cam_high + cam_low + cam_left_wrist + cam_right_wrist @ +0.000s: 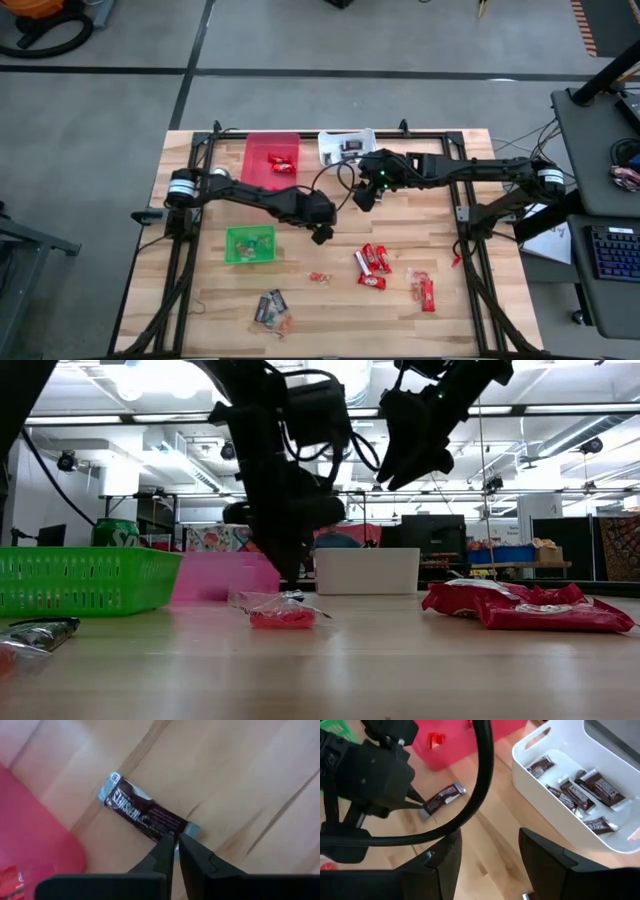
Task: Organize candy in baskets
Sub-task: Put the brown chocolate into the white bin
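My left gripper is down at the table beside the red basket, shut on nothing, just over a dark mini bar; the arm hides that bar in the high view. My right gripper hangs open and empty in the air near the white basket, which holds several dark mini bars. The red basket holds red-wrapped pieces. The green basket stands toward the table's left. Red bars, dark bars and small sweets lie loose on the near half of the table. My left gripper does not hold the dark mini bar; its fingertips are just over the silver crimped end nearest to it. The fingers point across the bar's length, slanting down from above. The bar rests on the wood.
A green can stands behind the green basket in the low view. A clear-wrapped red sweet lies in front of the left arm. Black frame rails run along the table's left and right sides. Bare wood lies between the red and white baskets.
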Robot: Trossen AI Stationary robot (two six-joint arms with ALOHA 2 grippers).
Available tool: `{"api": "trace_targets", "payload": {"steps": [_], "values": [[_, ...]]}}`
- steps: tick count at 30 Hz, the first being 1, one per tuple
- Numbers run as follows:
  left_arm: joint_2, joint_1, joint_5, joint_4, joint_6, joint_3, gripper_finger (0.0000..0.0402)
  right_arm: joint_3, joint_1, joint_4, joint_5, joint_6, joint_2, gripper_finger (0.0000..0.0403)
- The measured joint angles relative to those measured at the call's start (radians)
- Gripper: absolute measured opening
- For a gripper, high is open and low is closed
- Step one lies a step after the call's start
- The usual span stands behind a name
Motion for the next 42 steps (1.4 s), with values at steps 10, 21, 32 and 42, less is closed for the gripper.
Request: {"api": "trace_targets", "payload": {"steps": [10, 21, 32, 42], "values": [[0.032, 0.001, -0.042, 0.017, 0.010, 0.024, 0.0100, -0.002, 0.000, -0.018, -0.002, 0.013, 0.000, 0.0187], [0.053, 0.002, -0.105, 0.024, 0.009, 0.022, 0.0147, -0.002, 0.002, -0.018, 0.000, 0.023, 0.000, 0.0187], [0.097, 0.002, -0.112, 0.042, 0.010, 0.023, 0.0141, -0.004, 0.011, -0.020, -0.002, 0.023, 0.000, 0.0189], [0.104, -0.006, -0.095, 0.056, 0.114, 0.024, 0.0066, -0.006, 0.011, -0.021, -0.004, 0.021, 0.000, 0.0189]]}}
